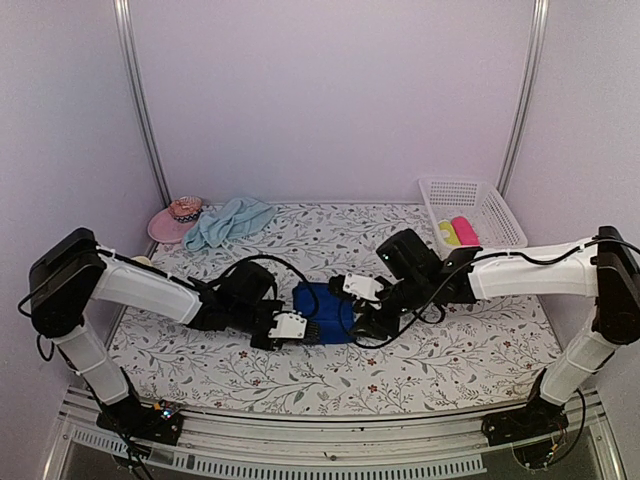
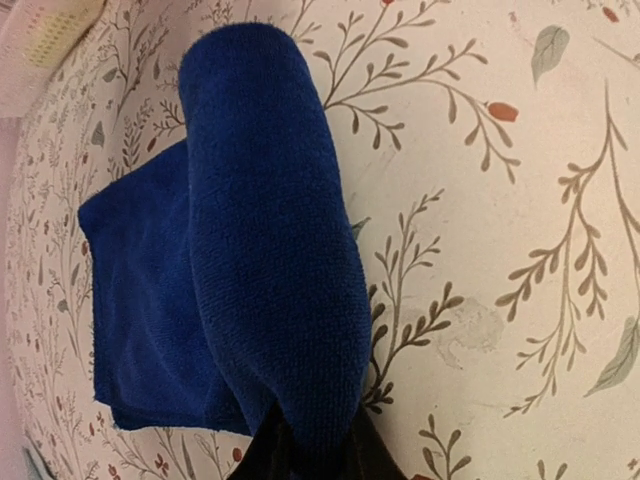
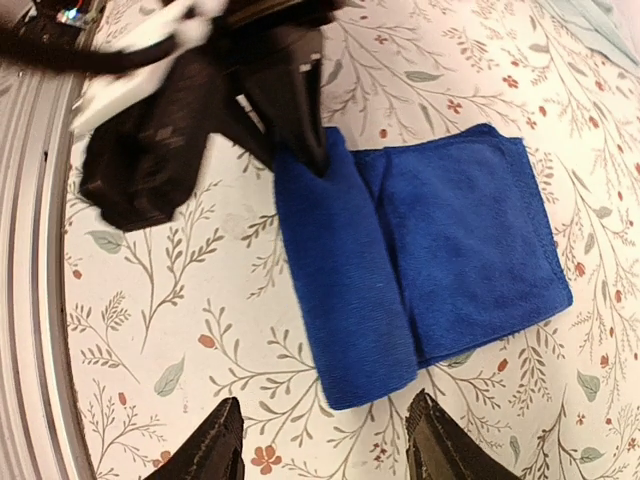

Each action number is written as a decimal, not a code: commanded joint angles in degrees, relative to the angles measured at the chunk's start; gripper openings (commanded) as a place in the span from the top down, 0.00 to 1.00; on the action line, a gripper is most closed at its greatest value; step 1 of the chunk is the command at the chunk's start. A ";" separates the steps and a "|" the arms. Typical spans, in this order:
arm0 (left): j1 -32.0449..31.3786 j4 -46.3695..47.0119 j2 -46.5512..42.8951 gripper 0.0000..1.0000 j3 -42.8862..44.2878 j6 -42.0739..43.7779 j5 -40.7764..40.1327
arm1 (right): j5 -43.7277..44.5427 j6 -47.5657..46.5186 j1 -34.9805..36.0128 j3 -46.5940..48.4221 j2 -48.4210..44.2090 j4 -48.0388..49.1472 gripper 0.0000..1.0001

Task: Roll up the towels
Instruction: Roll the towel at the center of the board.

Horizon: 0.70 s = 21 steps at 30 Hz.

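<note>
Pink plate with patterned bowl on it in far-left corner of floral tablecloth. White mesh basket far right, yellow thing and pink thing inside, side by side. No clue what those are tbh.

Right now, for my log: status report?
Left gripper shut on blue towel, rolled edge. Right gripper open, empty. Aqua towel unrolled, back left. Nothing blocking.

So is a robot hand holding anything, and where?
The left gripper pinches the blue towel at one end of its rolled part. The right gripper holds nothing.

left gripper clamped, right gripper spread apart
</note>
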 commanded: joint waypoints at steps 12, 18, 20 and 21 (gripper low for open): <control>6.72 -23.83 10.56 0.81 15.79 -7.40 12.18 | 19.23 -13.33 10.79 -12.57 -0.27 21.92 0.41; 8.79 -28.77 13.70 0.81 20.38 -7.70 15.14 | 22.92 -16.47 11.71 -8.60 5.34 22.57 0.41; 9.55 -30.21 14.56 0.81 21.76 -7.83 15.98 | 23.40 -17.20 11.80 -7.57 6.77 22.62 0.41; 9.81 -30.83 14.90 0.80 22.29 -7.77 16.32 | 23.63 -17.46 11.80 -7.28 7.37 22.74 0.41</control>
